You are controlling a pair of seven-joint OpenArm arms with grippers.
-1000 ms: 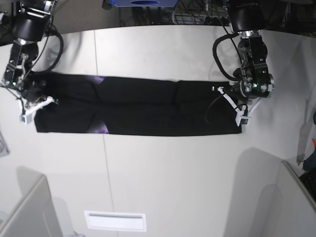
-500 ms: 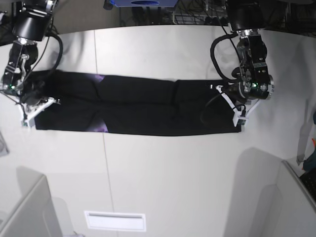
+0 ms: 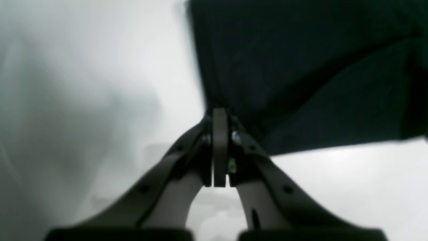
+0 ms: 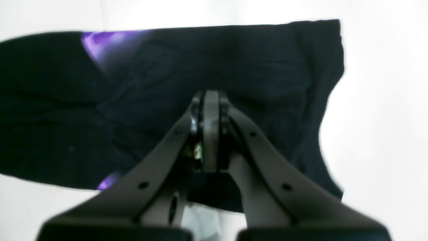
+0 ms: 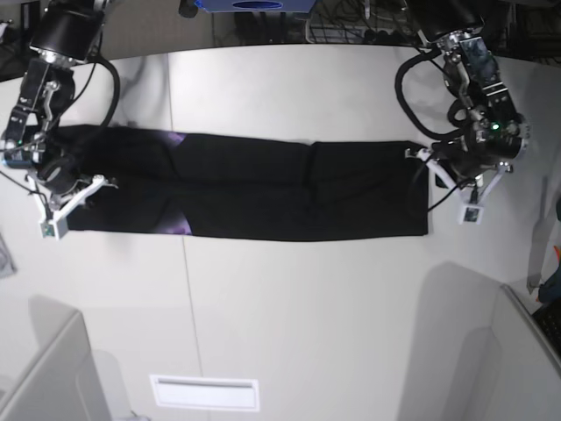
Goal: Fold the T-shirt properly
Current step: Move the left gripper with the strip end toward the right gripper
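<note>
The T-shirt (image 5: 263,189) lies on the white table (image 5: 307,307) as a long black band, with slivers of purple print (image 5: 182,230) showing at folds. My left gripper (image 5: 471,213) is shut and sits just off the shirt's right end. In the left wrist view its tips (image 3: 219,112) appear at the corner of the T-shirt (image 3: 301,67), with no cloth seen between them. My right gripper (image 5: 49,228) is shut at the shirt's left end. In the right wrist view its tips (image 4: 210,95) hover over the flat T-shirt (image 4: 267,60), gripping nothing visible.
Grey partition panels stand at the front left (image 5: 44,377) and front right (image 5: 517,351). A white slotted plate (image 5: 206,392) lies near the front edge. Cables and dark equipment (image 5: 254,7) line the table's back edge.
My left gripper has moved right, off the shirt's right end. My right gripper has slid slightly towards the front at the left end. Both stay shut.
</note>
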